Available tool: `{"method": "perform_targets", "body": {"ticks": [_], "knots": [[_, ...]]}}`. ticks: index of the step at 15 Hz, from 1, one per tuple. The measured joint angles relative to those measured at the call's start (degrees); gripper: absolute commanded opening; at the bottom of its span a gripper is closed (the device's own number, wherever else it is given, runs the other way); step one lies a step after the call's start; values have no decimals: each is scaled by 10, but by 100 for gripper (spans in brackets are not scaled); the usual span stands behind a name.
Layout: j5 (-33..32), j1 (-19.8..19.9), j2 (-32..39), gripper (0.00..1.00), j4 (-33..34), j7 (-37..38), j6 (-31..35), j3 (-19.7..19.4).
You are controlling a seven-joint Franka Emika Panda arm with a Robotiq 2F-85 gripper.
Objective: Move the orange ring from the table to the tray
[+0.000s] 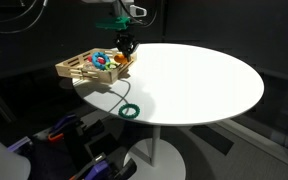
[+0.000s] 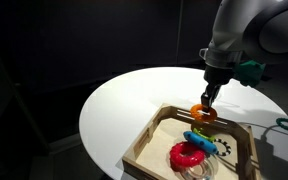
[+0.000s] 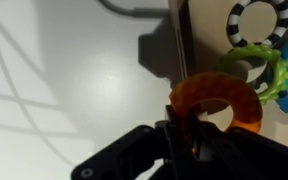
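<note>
The gripper [image 2: 205, 106] gripped the orange ring [image 2: 202, 117] just over the tray [image 2: 144, 140] rim. Let go there, the ring might strike the rim and roll onto the desk [image 2: 124, 95].

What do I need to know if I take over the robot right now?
Gripper: shut on the translucent orange ring, pinching its rim.
Where things are: the orange ring hangs over the far end of the wooden tray, just inside its wall. It does not touch the bottom. A red ring and a black-and-white striped ring lie in the tray.
Done: the orange ring is off the round white table and at the tray.
Left: probably lower a little, open the gripper, lift away.
</note>
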State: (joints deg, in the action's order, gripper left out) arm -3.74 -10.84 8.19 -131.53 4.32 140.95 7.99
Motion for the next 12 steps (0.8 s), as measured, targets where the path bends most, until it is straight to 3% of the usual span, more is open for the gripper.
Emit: {"method": "perform_targets", "body": {"ticks": [12], "knots": [[-14,-15,25,6,31,80,53,7]]}}
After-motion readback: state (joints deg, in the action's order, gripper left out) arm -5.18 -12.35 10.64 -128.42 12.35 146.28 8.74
